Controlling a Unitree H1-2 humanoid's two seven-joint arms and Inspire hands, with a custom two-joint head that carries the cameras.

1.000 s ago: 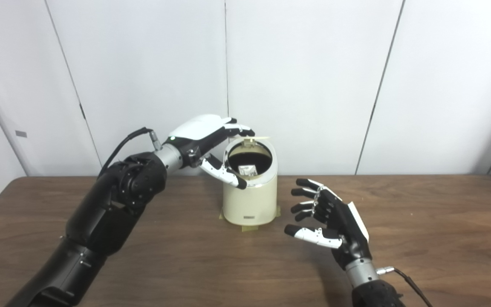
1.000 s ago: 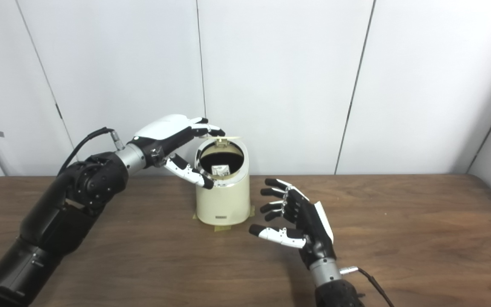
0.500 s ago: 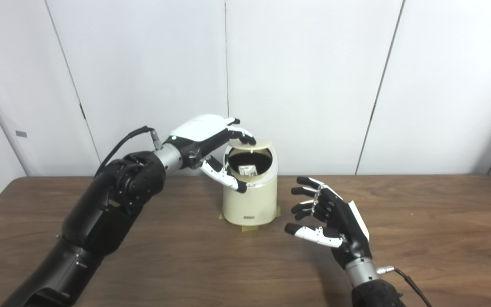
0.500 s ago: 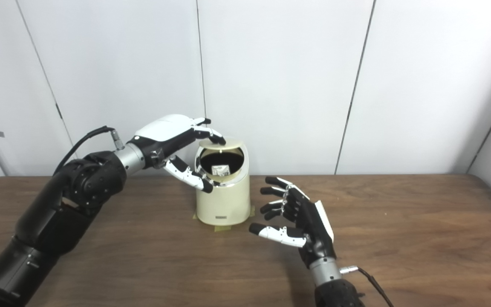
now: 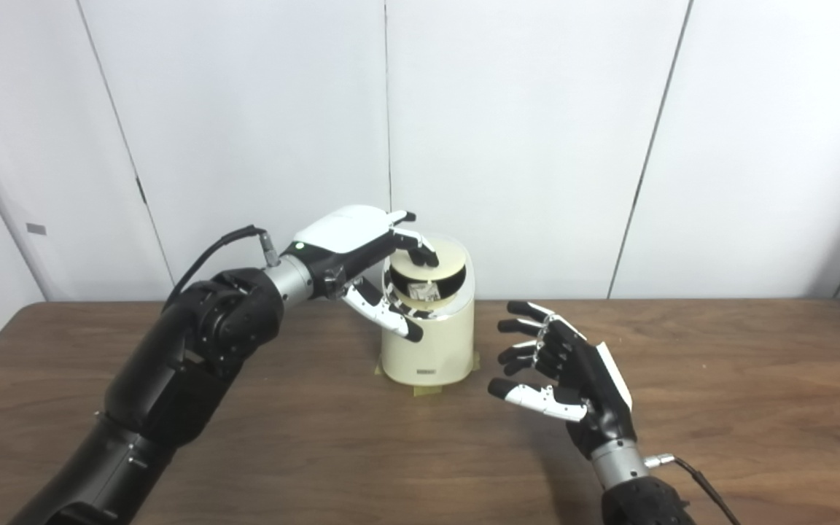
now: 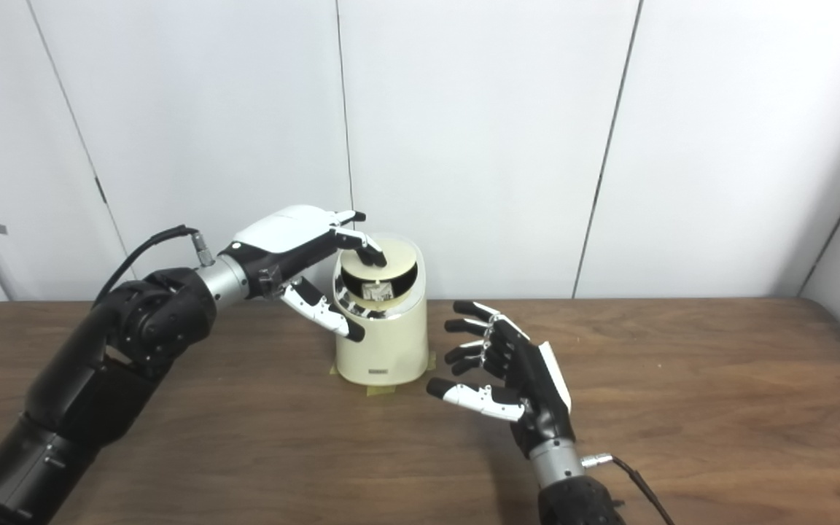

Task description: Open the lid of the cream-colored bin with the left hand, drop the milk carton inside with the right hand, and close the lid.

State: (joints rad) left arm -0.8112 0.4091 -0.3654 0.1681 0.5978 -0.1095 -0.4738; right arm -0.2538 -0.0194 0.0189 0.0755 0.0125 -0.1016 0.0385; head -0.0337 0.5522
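The cream-colored bin [image 5: 427, 350] stands on the table, a little left of the middle. Its round lid [image 5: 443, 261] is tilted about half way down over the opening. The fingertips of my left hand [image 5: 362, 248] rest on top of the lid, and the thumb reaches down past the bin's front rim. In the dark gap under the lid a bit of the milk carton [image 5: 422, 291] shows inside the bin. My right hand [image 5: 566, 372] hovers open and empty to the right of the bin, palm toward it.
Strips of yellowish tape [image 5: 427, 391] hold the bin's base to the brown wooden table [image 5: 719, 408]. White wall panels close off the back, right behind the bin. A cable runs from each wrist.
My left hand has come down and pressed the lid from fully raised to about half shut, so less of the carton shows. The right hand has stayed almost still.
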